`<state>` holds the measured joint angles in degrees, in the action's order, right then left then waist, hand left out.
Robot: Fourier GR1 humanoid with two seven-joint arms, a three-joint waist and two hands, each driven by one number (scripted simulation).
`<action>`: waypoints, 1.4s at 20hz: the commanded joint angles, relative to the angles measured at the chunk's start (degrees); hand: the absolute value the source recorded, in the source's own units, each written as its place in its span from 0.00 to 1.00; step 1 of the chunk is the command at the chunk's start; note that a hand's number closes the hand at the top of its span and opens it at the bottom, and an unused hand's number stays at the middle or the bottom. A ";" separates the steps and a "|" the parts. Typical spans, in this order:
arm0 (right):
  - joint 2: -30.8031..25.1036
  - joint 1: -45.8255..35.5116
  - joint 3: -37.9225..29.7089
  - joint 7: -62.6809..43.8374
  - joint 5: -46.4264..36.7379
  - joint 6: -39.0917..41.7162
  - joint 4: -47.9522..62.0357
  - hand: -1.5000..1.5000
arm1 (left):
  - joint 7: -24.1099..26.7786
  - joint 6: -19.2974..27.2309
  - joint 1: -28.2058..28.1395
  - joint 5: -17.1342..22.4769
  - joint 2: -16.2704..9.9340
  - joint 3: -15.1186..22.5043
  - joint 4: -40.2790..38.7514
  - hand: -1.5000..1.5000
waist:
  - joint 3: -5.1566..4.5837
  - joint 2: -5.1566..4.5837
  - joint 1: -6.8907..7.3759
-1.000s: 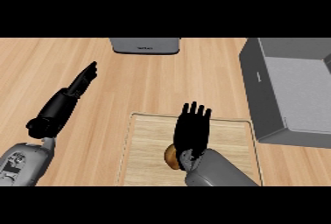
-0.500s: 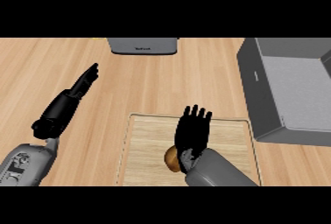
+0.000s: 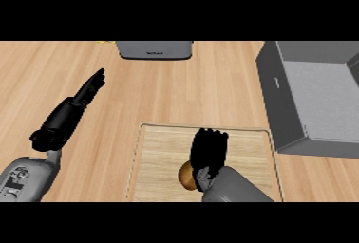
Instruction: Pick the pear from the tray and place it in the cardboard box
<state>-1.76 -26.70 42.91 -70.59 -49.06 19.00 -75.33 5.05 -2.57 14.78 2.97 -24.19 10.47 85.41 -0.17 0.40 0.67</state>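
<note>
pear [image 3: 186,174]: lies on the tray, at its near left part, mostly hidden under the right hand; only a brown-golden curve shows at the hand's left side.
tray [image 3: 163,156]: pale wooden, flat on the surface, just left of the box's near corner.
right hand [image 3: 209,153]: over the tray and over the pear, fingers [image 3: 212,140] bent and close together, curling as if to close into a grasp (contact cannot be told from here).
left hand [image 3: 88,90]: well left of the tray, fingers stretched out straight, holding nothing.
box [image 3: 308,142]: grey, open-topped, right of the tray (it does not look like cardboard).
handling: likely light, stiff, smooth-skinned and rounded, so it may roll or slip; best taken round its widest part, thumb opposite the fingers.
step: grasp not yet made; lift and carry to the box remain.
</note>
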 commanded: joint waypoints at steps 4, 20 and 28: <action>1.67 -2.79 2.17 -4.68 -5.35 1.10 4.00 1.00 | -2.00 -0.15 -0.18 -1.19 0.66 -1.27 2.36 0.50 | 0.17 -0.33 -0.43; -11.06 -0.35 22.97 52.35 0.46 -7.75 -23.50 1.00 | -0.05 -1.41 -1.32 -0.94 2.34 -1.34 0.33 0.50 | 0.64 -0.11 0.03; -38.70 4.29 14.86 72.78 2.98 -21.00 -46.99 1.00 | 0.15 -1.04 -3.05 -1.16 0.54 -3.32 2.05 0.50 | 0.44 -0.15 -2.37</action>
<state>-29.15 -25.58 61.27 -6.90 -48.10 3.94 -112.60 4.68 -3.28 12.56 1.52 -22.87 8.06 86.84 0.34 0.41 -0.95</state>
